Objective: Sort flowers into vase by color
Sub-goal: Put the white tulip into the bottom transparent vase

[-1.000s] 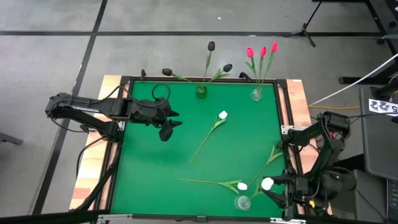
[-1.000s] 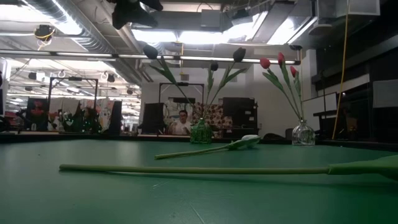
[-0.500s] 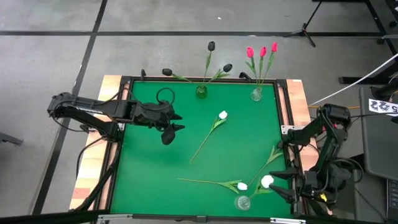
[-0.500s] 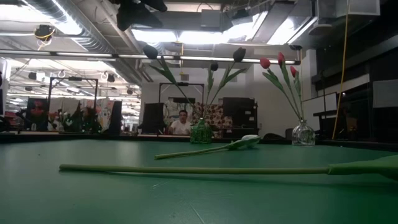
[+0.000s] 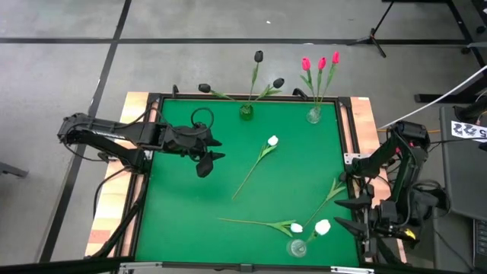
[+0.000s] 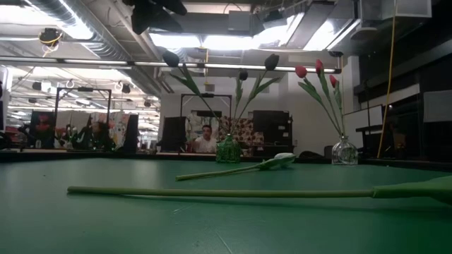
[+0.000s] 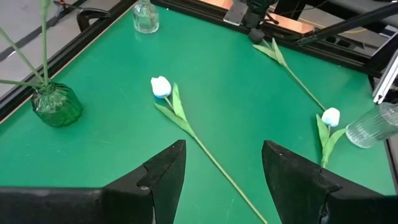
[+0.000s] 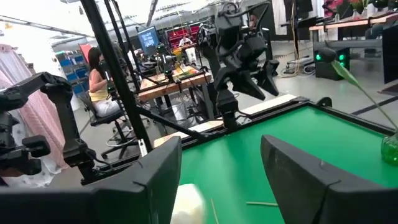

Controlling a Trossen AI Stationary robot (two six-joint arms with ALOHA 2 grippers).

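Observation:
At the far edge a green vase [image 5: 246,111] holds three black tulips and a clear vase [image 5: 313,116] holds three red ones. A clear vase [image 5: 297,247] at the near right holds a white tulip whose head [image 5: 322,227] leans out toward the right. My right gripper [image 5: 340,215] hovers open just right of that head [image 8: 186,202]. Two white tulips [image 5: 272,141] [image 5: 296,227] lie on the mat, and one leafy stem [image 5: 332,192] lies near the right edge. My left gripper [image 5: 219,148] hangs open above the mat's left half, and its wrist view [image 7: 224,180] looks down on the tulips.
A raised dark frame [image 5: 351,152] rims the green mat, with wooden boards outside it. The long stem [image 6: 226,192] of the nearer lying tulip stretches across the mat's near part. The mat's left quarter [image 5: 175,205] is bare. A person [image 8: 99,81] sits at a desk beyond the table.
My right gripper has risen from beside the white tulip's head at the near clear vase and drawn a little toward the table's right edge. Its wrist has rolled and its fingers stay apart.

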